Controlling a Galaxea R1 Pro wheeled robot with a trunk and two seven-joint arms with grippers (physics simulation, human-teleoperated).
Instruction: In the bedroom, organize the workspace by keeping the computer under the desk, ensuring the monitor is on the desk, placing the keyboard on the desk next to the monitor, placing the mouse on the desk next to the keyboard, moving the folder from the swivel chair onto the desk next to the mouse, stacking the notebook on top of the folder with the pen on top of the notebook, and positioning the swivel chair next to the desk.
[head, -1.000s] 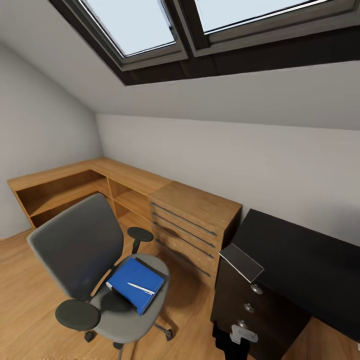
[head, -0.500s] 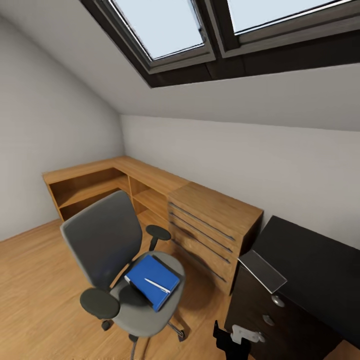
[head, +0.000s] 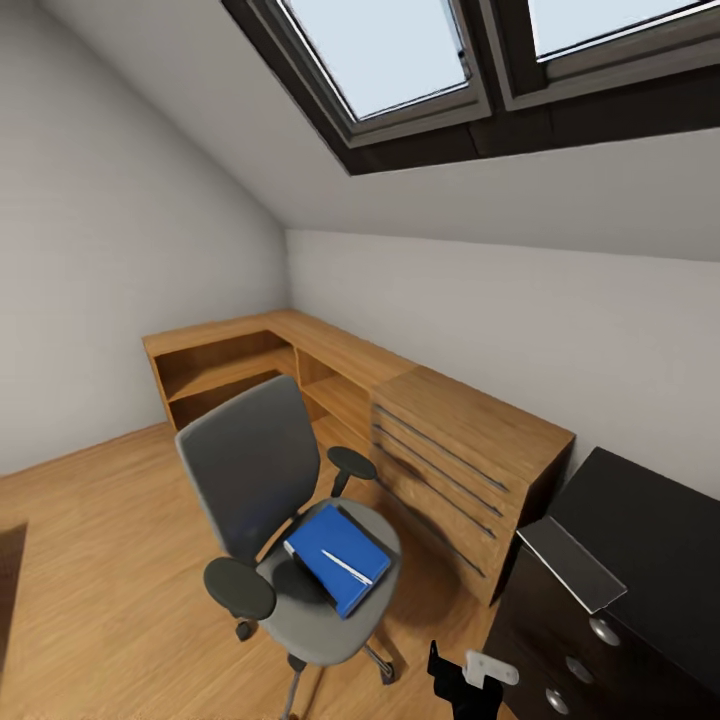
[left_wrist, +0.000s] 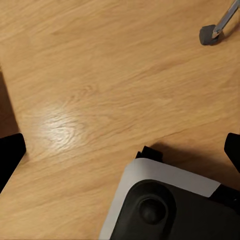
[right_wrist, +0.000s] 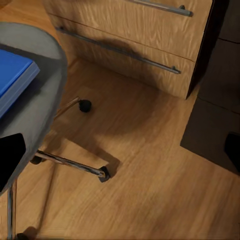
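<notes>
The swivel chair (head: 290, 530) stands on the wood floor (head: 90, 560), left of the light wooden drawer cabinet (head: 465, 465); the blue folder (head: 338, 558) lies flat on its seat, with the white pen (head: 347, 567) resting on top; the black desk (head: 640, 540) sits at the right, a grey notebook (head: 572, 563) on its near corner; both grippers' fingers sit at the wrist views' edges, spread wide and empty.

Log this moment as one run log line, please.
phase: approach | folder: on swivel chair seat | pen: atop folder | notebook: on desk corner | left gripper: open | right gripper: open
</notes>
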